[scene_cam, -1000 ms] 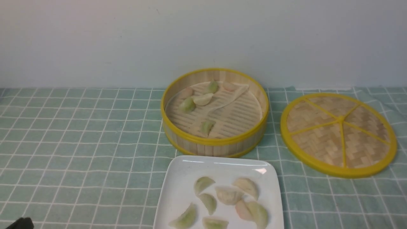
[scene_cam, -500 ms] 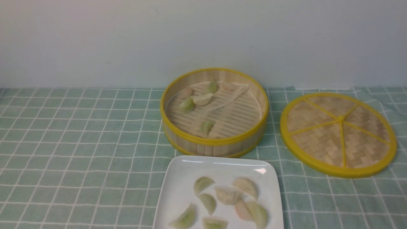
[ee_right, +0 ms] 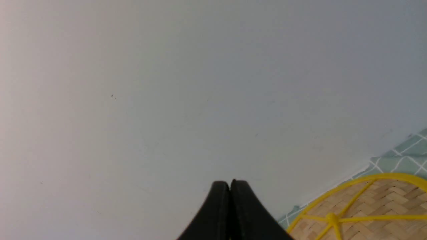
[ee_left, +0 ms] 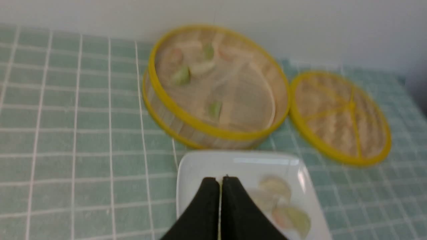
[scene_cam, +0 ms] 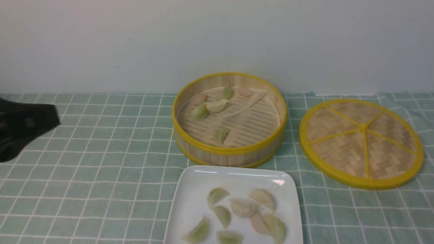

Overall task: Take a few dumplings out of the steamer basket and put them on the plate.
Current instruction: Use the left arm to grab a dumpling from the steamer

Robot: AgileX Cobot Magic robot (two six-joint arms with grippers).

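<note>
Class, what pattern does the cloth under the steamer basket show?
The cloth is pale green with a white grid, clearest in the front view.

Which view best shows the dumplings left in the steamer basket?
The front view: the dumplings in the steamer basket are sharp and individually distinct. The left wrist view shows them blurred; the right wrist view shows none, only the woven lid and wall.

Six small, pale, pleated crescent dumplings (scene_cam: 217, 105) in the one round bamboo steamer basket with yellow rims (scene_cam: 229, 150), and eight more on the single glossy white square plate (scene_cam: 190, 203). One flat woven lid with yellow spokes (scene_cam: 339, 149).
</note>
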